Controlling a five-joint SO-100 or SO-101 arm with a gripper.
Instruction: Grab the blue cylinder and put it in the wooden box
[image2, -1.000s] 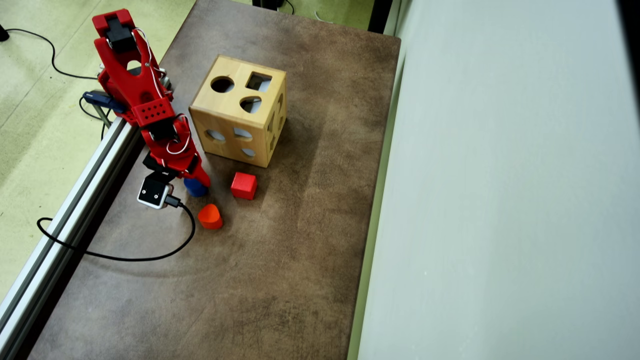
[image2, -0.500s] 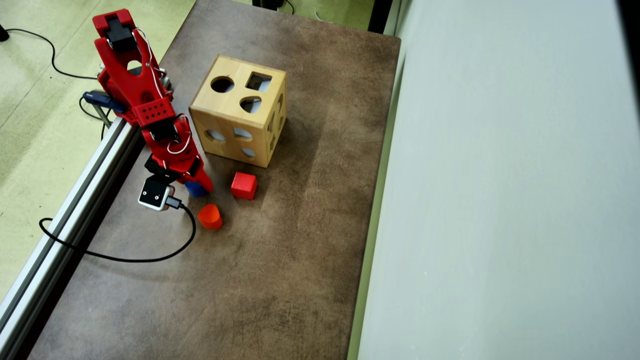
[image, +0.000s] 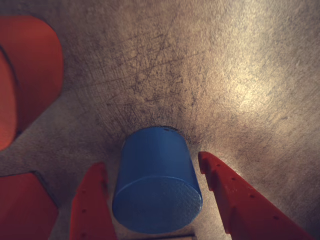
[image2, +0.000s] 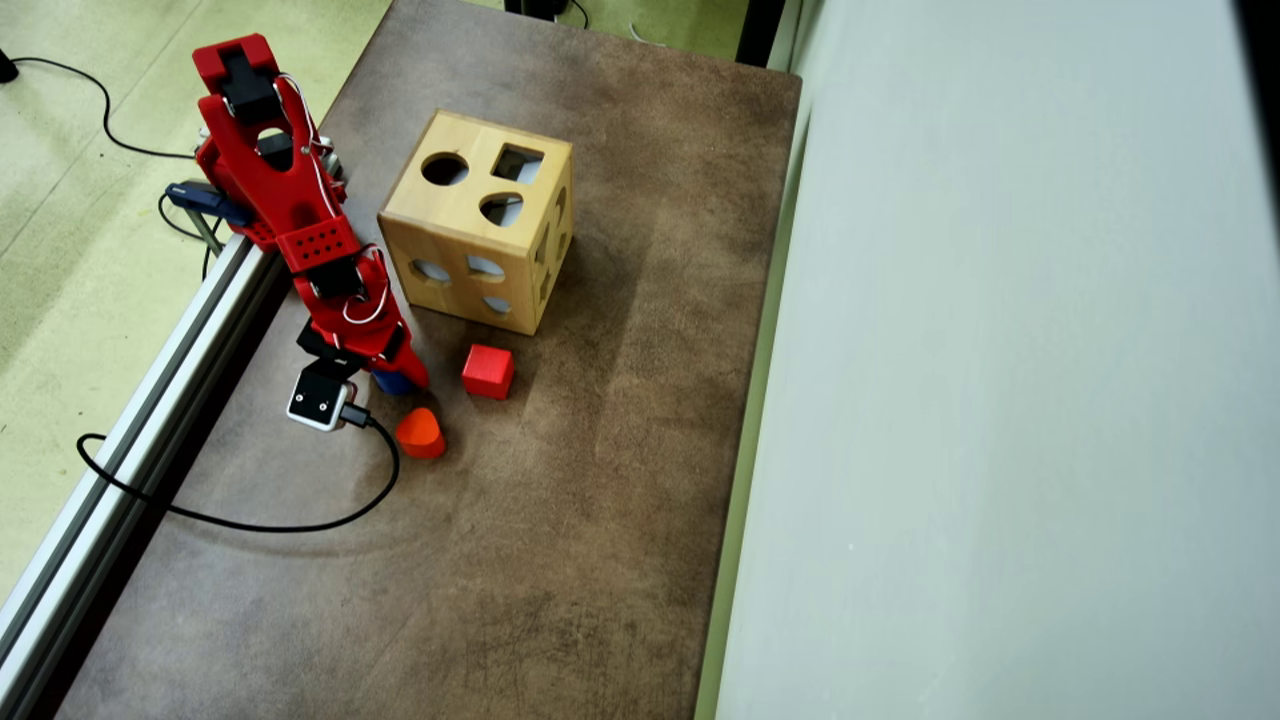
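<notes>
Wrist view, tool (image: 155, 200) parted, straddling blue cylinder (image: 156, 180), no readable writing

blue cylinder (image2: 393, 382) mostly hidden under arm in overhead view; jaws' contact with it indiscernible.

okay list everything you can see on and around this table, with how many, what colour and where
blue cylinder: one, dark blue, upright on the table between the gripper fingers, mostly hidden under the arm in the overhead view
wooden box: one, light wood with shaped holes, far part of the table
red cube: one, red, in front of the box
rounded block: one, orange-red, nearest the cylinder, camera side
table: one, brown, worn top
cable: one, black, loops from the wrist camera across the table edge
rail: one, grey metal, along the table's left edge
gripper: one, red, open, a finger on each side of the cylinder
</notes>
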